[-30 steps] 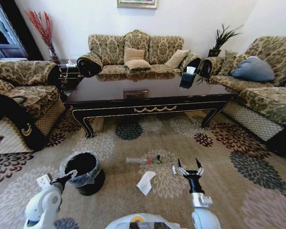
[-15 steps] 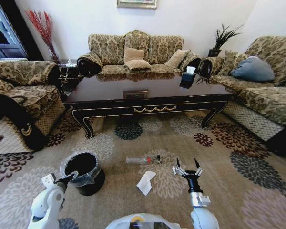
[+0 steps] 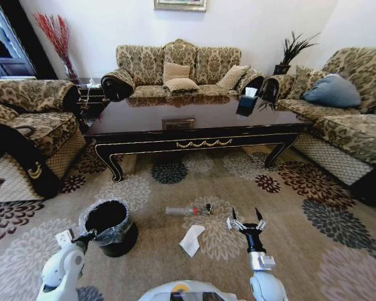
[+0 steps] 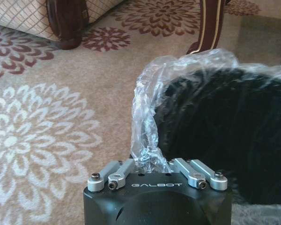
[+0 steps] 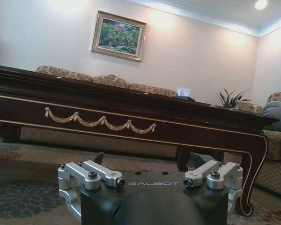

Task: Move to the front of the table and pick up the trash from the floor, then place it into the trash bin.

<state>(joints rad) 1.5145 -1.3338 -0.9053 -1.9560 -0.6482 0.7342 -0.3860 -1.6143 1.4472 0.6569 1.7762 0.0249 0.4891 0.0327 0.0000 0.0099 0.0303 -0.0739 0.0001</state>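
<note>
Left gripper (image 3: 83,237) has dropped beside the round black plastic-lined trash bin (image 3: 108,227), its fingers closing on the rim; right gripper (image 3: 245,220), fingers spread, hovers beside the white crumpled paper (image 3: 192,240).

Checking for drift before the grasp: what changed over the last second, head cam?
The left gripper dropped slightly and drew back toward the robot, its tips at the near rim of the trash bin. The right gripper eased back a little, fingers spread above the carpet. The left gripper was closing on the bin's rim; nothing was released. The grey tube, white paper and table did not move.

Right end effector (image 3: 245,217) splayed above carpet; trash bin (image 3: 109,227) left.
</note>
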